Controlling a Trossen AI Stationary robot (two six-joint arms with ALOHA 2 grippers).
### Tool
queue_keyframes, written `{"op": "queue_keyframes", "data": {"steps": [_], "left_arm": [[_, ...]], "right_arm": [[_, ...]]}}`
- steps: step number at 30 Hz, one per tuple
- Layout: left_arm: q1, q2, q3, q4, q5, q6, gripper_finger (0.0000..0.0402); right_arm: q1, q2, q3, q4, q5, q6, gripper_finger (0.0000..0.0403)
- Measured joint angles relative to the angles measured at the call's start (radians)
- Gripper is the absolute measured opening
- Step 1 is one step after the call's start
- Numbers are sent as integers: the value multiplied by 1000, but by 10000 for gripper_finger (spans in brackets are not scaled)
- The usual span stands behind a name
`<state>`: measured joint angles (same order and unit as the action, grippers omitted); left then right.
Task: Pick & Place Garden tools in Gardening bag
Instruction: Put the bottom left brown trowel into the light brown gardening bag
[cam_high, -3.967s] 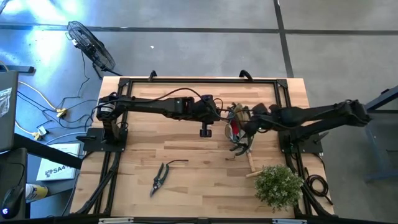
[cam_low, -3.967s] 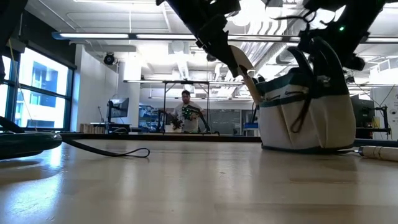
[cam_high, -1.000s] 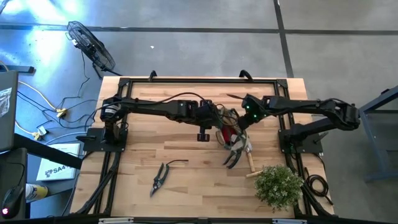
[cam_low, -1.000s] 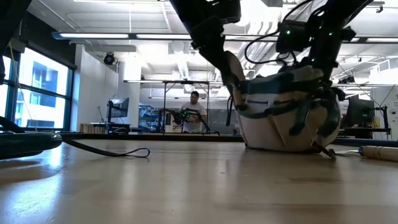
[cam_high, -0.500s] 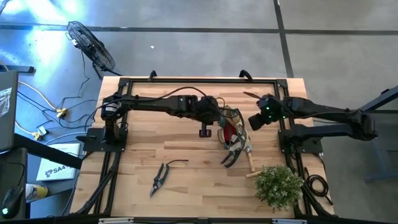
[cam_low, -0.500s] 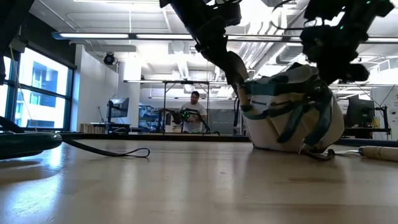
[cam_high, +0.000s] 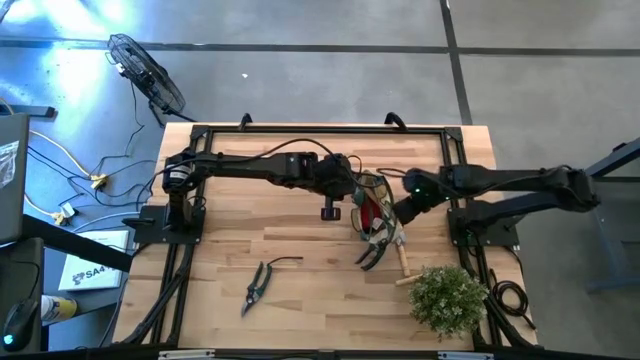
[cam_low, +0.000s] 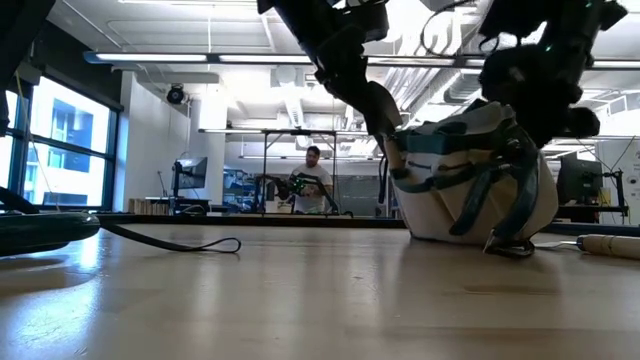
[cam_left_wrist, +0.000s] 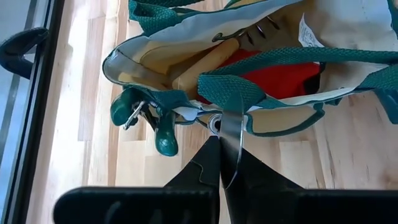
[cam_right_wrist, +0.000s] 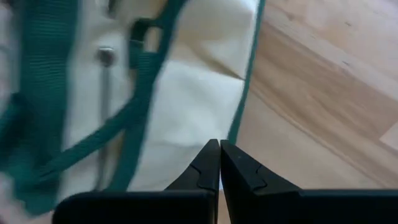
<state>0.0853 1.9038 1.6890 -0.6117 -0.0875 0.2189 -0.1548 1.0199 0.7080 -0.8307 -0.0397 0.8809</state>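
The gardening bag (cam_high: 385, 232) lies tipped on its side on the table, its mouth toward my left gripper (cam_high: 352, 196). Inside it I see a wooden tool handle (cam_left_wrist: 208, 59) and a red glove (cam_left_wrist: 280, 78); green-handled shears (cam_left_wrist: 163, 127) sit at its rim. My left gripper is shut on a thin shiny blade at the bag's rim. My right gripper (cam_high: 398, 212) is shut at the bag's outer wall (cam_right_wrist: 186, 93). Dark pruning shears (cam_high: 256, 285) and a wooden-handled trowel (cam_high: 404, 258) lie flat on the table. My left gripper pinches a thin shiny metal blade (cam_left_wrist: 231, 149), seen edge-on, between its two fingers. It comes slanting down from the table's left. The blade (cam_low: 380, 110) runs on past the fingertips into the bag's mouth, where the green trim hides its far end. My right gripper has its shut fingertips (cam_right_wrist: 211, 152) at the lower part of the bag's pale outer wall, coming from the table's right. I cannot tell whether they touch it.
A bushy green plant (cam_high: 448, 298) stands at the near right corner, close to the loose trowel. A black frame rail (cam_high: 320, 128) runs round the table. A bag strap loop (cam_low: 505, 245) trails on the table. A person stands far off in the room (cam_low: 313, 180).
My right gripper has left its place over the bag's far side, swung out toward the table's right edge, then come down and back against the bag's right wall. The bag has tipped over. My left gripper has stayed shut at the rim.
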Motion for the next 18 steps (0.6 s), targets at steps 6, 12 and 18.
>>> {"op": "queue_keyframes", "data": {"steps": [6,12,18], "left_arm": [[0,0,0,1,13,-20,0],[-1,0,0,-3,14,-33,0],[-14,0,0,-4,19,-44,0]], "right_arm": [[-5,141,0,143,-11,-48,3],[-14,255,0,251,-72,-91,3],[-72,334,0,320,-97,-143,3]]}}
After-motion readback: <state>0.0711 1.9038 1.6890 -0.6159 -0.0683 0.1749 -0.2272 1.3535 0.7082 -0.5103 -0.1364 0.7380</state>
